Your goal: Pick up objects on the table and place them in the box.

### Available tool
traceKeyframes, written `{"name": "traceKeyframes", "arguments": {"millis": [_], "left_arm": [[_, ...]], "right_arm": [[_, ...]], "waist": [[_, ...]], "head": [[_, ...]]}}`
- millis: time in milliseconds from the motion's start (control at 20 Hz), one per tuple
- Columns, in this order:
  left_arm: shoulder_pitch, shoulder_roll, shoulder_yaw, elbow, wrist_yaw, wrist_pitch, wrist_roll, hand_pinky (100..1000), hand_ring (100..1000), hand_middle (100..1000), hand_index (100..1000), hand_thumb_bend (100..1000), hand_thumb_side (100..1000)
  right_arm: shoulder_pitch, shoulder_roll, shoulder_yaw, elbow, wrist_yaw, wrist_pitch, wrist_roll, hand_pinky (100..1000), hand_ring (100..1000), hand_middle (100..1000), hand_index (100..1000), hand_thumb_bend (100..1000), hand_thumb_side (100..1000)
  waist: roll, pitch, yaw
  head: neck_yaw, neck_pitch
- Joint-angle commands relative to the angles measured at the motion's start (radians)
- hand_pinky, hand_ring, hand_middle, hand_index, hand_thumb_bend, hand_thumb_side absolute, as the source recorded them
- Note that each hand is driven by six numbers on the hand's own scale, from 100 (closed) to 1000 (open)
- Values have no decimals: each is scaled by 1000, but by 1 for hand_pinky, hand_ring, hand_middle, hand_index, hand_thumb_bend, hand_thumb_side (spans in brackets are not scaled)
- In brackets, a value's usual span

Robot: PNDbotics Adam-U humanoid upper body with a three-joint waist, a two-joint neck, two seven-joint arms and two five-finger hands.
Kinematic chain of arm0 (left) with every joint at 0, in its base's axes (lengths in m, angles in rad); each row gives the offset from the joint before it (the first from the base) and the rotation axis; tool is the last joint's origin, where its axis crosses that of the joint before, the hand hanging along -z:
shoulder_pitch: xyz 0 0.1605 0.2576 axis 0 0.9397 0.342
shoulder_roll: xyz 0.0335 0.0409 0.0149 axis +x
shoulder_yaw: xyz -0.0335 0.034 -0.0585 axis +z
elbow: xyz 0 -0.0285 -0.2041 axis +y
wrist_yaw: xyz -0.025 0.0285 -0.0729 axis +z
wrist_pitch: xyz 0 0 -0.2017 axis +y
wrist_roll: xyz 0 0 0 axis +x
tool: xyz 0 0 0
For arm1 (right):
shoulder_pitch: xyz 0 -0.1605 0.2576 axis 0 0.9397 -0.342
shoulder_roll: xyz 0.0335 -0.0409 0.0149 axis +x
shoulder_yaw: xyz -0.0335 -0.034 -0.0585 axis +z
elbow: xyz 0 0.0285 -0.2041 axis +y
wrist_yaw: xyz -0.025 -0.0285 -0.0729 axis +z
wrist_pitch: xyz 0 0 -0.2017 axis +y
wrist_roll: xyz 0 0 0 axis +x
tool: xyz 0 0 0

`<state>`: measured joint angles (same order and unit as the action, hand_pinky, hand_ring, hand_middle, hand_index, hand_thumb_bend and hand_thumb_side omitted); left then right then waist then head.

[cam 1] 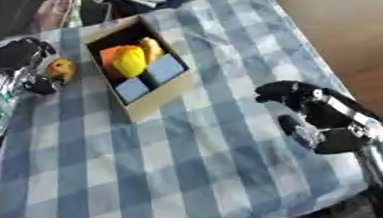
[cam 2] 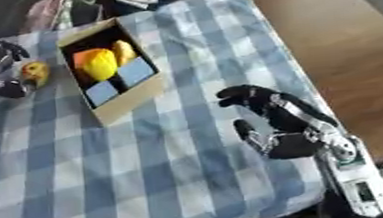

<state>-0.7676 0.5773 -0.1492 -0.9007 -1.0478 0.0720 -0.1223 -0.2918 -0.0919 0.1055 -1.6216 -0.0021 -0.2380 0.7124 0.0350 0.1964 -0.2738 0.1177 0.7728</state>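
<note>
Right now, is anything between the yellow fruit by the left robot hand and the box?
Nothing visible. The yellow fruit sits by the left robot hand, just left of the box. Only bare checked cloth lies between them, though the near box wall must be cleared.

Light is soft and even over the checked cloth (cam 1: 192,171), moderately bright, with no hard glare. The box (cam 1: 155,102) keeps a dim interior, its near wall shading the contents. Everything looks slightly blurred; edges smear most at the corners far from the box. The strip beyond the box lies dark and murky.
</note>
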Motion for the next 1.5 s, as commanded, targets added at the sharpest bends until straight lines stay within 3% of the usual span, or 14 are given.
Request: {"name": "traceKeyframes", "arguments": {"millis": [50, 250, 350, 500, 550, 600, 1050, 1250, 1500], "left_arm": [[-19, 9, 6, 4, -10, -4, 0, 664, 622, 663, 795, 354, 175], [-16, 2, 2, 16, -16, -22, -38, 622, 564, 588, 734, 312, 174], [-17, 3, 1, 14, -22, -35, -52, 564, 480, 483, 642, 208, 170], [-18, 12, 9, -5, -22, -35, -32, 502, 402, 380, 544, 210, 158], [-18, 17, 10, -13, -14, -30, -20, 499, 400, 377, 541, 100, 269], [-19, 24, 9, -25, -4, -27, -10, 495, 395, 369, 534, 208, 158], [-66, 99, -10, -261, 89, -11, 8, 498, 392, 355, 528, 179, 141], [-100, 62, -36, -273, 93, -9, 10, 540, 455, 425, 599, 203, 148], [-128, -12, -58, -199, 56, -29, 4, 573, 496, 473, 648, 223, 157]], "right_arm": [[-17, -9, 0, -11, -7, -4, 4, 1000, 871, 862, 891, 100, 294], [-18, -9, -1, -10, -6, -5, 4, 1000, 871, 862, 891, 100, 294], [-18, -9, -1, -10, -7, -5, 4, 1000, 870, 862, 891, 100, 297], [-18, -8, -3, -10, -6, -6, 3, 1000, 870, 862, 891, 100, 299], [-18, -8, -4, -9, -6, -6, 2, 1000, 870, 862, 891, 100, 318], [-17, -8, -5, -9, -5, -7, 1, 1000, 870, 862, 891, 100, 302], [-14, -10, -7, -8, -3, -8, -1, 1000, 870, 862, 891, 100, 303], [-15, -9, -2, -5, -3, -10, 3, 1000, 871, 862, 891, 100, 300], [-18, -6, 2, -1, -4, -11, 7, 1000, 870, 862, 891, 100, 295]], "waist": [[-13, 1, -1], [-14, 1, -1], [-14, 0, 0], [-15, -2, 2], [-15, -3, 2], [-15, -5, 3], [-11, -14, 3], [-13, -15, -7], [-15, -12, -28]], "head": [[28, -3], [38, -3], [37, -3], [33, -3], [31, -3], [29, -3], [25, -3], [32, -3], [43, -3]]}}
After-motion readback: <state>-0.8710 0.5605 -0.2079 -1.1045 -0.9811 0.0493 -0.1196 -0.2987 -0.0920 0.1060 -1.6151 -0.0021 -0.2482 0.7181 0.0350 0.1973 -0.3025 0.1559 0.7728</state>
